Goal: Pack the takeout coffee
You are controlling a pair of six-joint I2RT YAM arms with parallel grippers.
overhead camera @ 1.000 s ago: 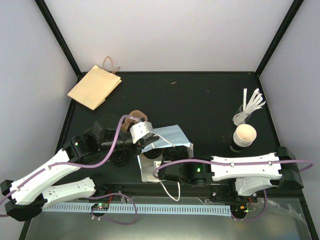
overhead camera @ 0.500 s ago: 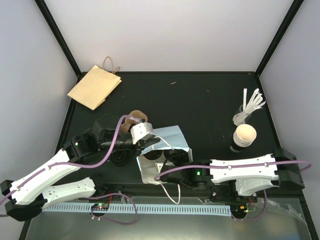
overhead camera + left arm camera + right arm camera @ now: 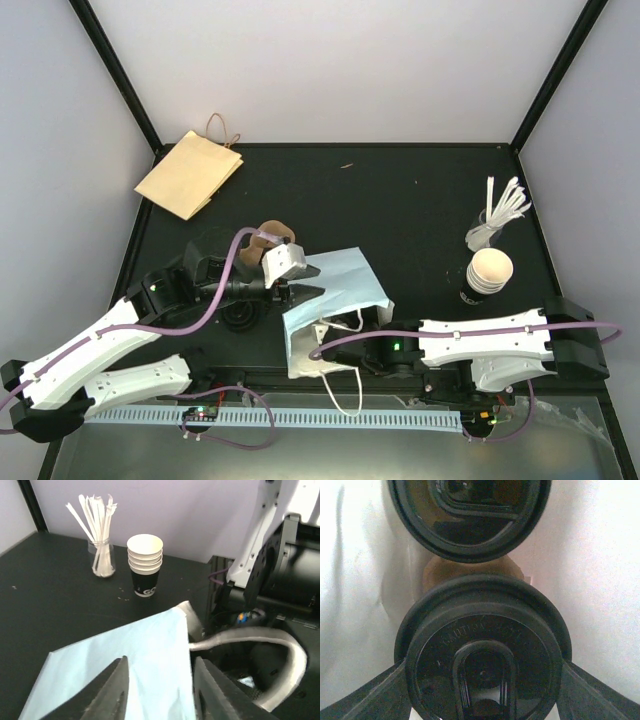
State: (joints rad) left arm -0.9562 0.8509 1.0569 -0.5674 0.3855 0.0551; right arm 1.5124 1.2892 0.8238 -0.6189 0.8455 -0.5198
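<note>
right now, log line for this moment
right hand: shut on takeout coffee, inside bag | left hand: open at bag

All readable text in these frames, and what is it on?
"CAUTI...": raised letters on the lid of the takeout coffee, right wrist view; the rest is too faint to read.
White print on the dark cup at the bottom of the cup stack: too blurred to read.
Nothing legible elsewhere.
</note>
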